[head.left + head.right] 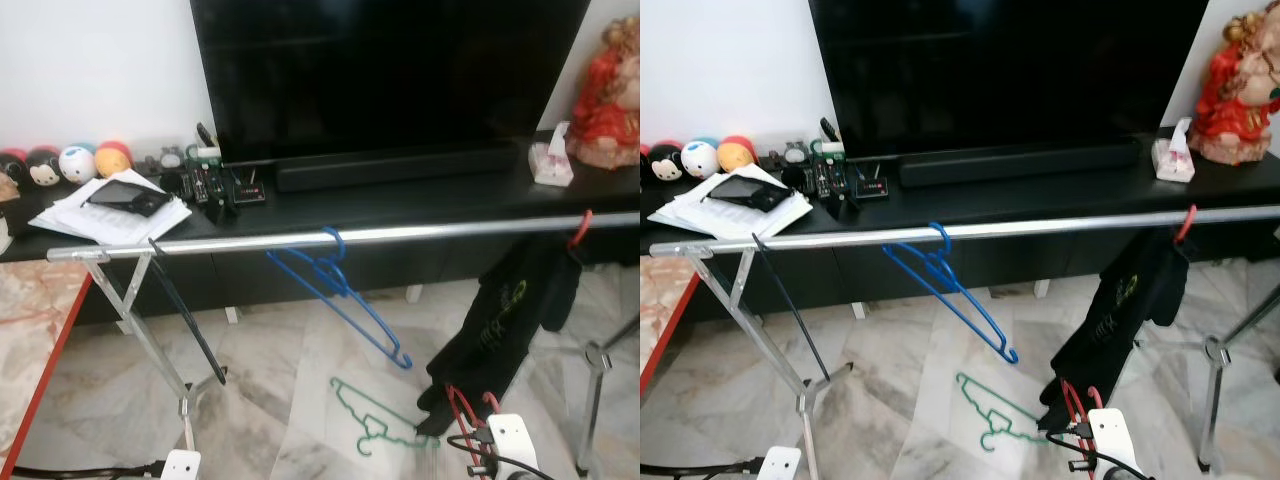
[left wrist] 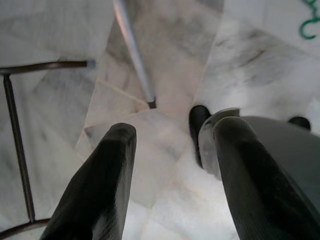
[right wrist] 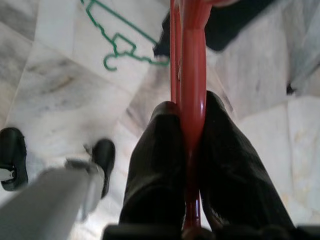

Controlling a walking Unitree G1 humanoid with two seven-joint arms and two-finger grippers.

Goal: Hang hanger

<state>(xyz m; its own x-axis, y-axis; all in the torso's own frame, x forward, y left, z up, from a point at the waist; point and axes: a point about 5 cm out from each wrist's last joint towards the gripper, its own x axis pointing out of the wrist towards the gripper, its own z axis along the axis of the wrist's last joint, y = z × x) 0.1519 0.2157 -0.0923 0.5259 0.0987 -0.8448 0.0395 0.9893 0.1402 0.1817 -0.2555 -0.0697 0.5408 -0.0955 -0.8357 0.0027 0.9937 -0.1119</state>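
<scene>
My right gripper [image 3: 191,102] is shut on a red hanger [image 3: 192,60], held low over the marble floor at the bottom right of the eye views, where its red wire [image 1: 458,405] shows. A green hanger [image 1: 375,415] lies on the floor beside it. The silver rail [image 1: 420,232] crosses in front of me. On it hang a blue hanger [image 1: 340,290], a black hanger [image 1: 190,310] and a black shirt [image 1: 510,310] on another red hanger [image 1: 580,228]. My left gripper [image 2: 175,127] hangs open above the floor, holding nothing.
Behind the rail stands a black TV console [image 1: 420,200] with a TV [image 1: 390,70], papers [image 1: 120,212], round plush toys [image 1: 60,165] and a red figurine [image 1: 610,95]. A red-edged marble table [image 1: 30,320] is at my left. The rack's legs [image 1: 170,370] reach the floor.
</scene>
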